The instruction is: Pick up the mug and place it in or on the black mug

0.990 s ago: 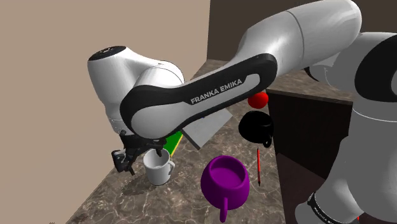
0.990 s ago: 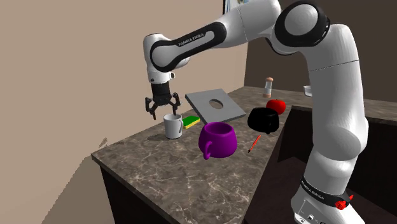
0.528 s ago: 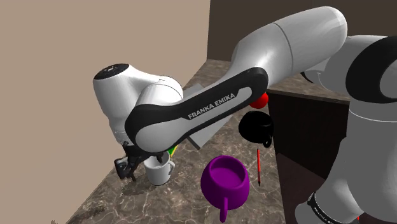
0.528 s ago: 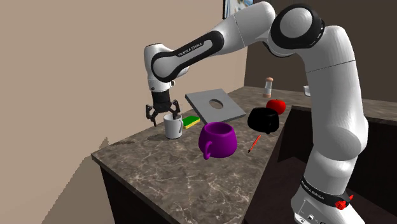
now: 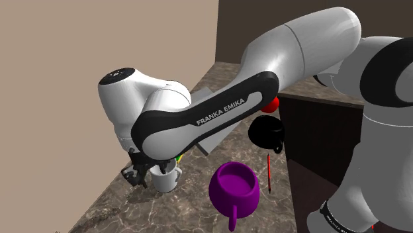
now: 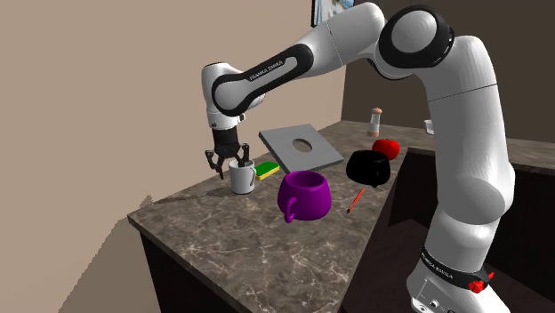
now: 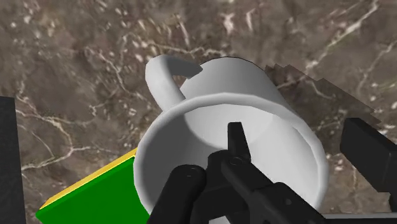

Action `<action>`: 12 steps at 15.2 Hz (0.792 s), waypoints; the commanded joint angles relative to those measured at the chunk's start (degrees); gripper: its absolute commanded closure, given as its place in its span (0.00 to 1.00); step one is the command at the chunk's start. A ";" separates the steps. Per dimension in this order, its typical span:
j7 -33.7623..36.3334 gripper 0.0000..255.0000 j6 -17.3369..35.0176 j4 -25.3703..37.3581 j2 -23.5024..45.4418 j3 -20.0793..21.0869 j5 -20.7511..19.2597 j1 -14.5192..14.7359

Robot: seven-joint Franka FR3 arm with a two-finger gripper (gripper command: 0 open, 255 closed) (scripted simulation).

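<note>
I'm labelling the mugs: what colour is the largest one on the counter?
The large mug is purple, clearest in the shoulder view.

In the wrist view, parts of the black gripper (image 6: pixel 228 164) hide the near rim of the white handled mug (image 7: pixel 216 89), and the picture's edge cuts the green, yellow-edged sponge (image 7: pixel 89 197). In the shoulder view the white arm (image 5: pixel 198 119) covers much of the flat grey board (image 5: pixel 215 140). The far bottle-like item (image 6: pixel 376 122) in the second exterior view is too small to identify.
</note>
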 commanded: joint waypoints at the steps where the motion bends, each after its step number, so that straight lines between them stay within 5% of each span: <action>1: 0.00 1.00 0.00 0.00 0.00 0.00 0.00 0.00; 12: -0.38 1.00 -1.97 1.33 -0.74 0.20 0.48 -0.06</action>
